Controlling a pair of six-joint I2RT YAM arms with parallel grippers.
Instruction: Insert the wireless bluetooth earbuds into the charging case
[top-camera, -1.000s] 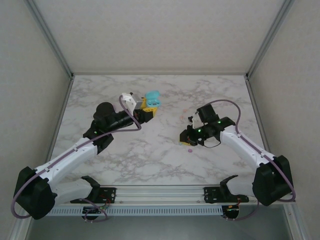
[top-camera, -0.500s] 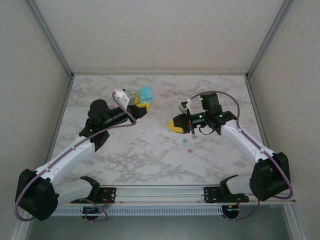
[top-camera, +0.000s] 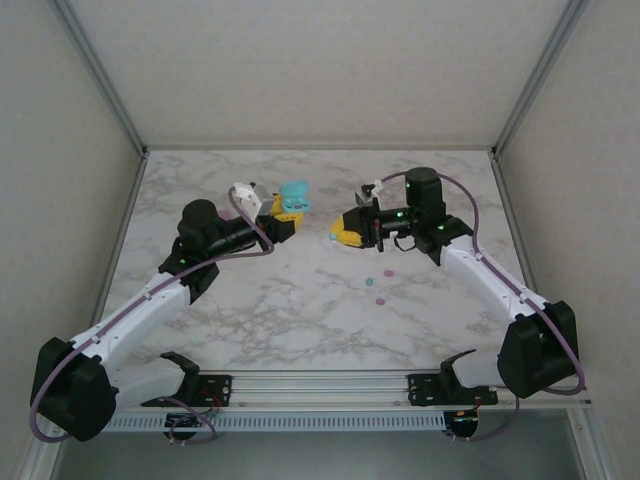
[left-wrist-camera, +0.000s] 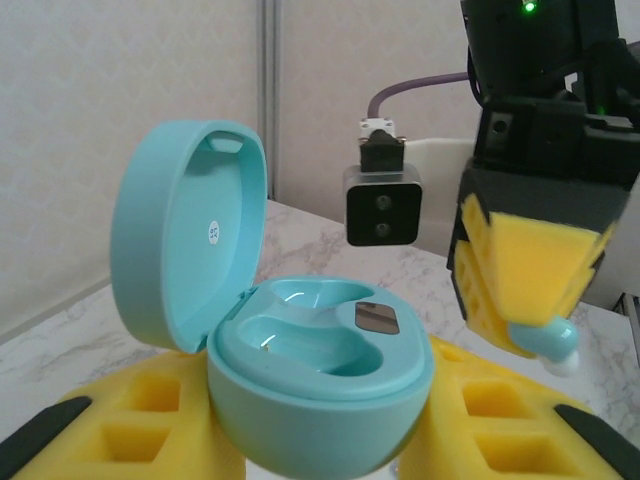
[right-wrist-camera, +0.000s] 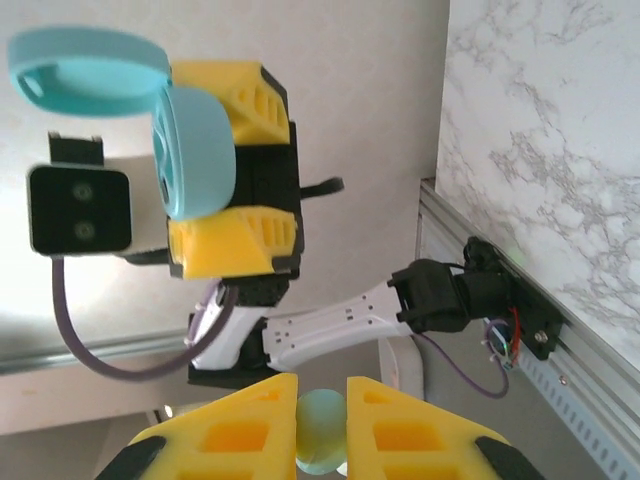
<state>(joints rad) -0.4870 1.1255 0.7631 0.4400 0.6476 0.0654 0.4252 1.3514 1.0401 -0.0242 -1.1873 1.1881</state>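
My left gripper (top-camera: 281, 215) is shut on the teal charging case (top-camera: 293, 194) and holds it above the table's back left. The case (left-wrist-camera: 320, 385) has its lid (left-wrist-camera: 185, 250) swung open, and both wells are bare. My right gripper (top-camera: 340, 234) is shut on a teal earbud (top-camera: 332, 231), a short gap to the right of the case. In the left wrist view that earbud (left-wrist-camera: 552, 343) pokes out under the right gripper's yellow pads (left-wrist-camera: 525, 270). From the right wrist, the earbud (right-wrist-camera: 322, 425) sits pinched between the pads, facing the case (right-wrist-camera: 195, 165).
Three loose earbuds lie on the marble table (top-camera: 250, 310) below the right gripper: a pink one (top-camera: 388, 271), a teal one (top-camera: 369, 281) and a magenta one (top-camera: 379, 299). Frame posts and walls close in the table's back and sides.
My right gripper has lifted off the table with the teal earbud and swung up and left toward the case. The left gripper has shifted slightly left and back with the case.
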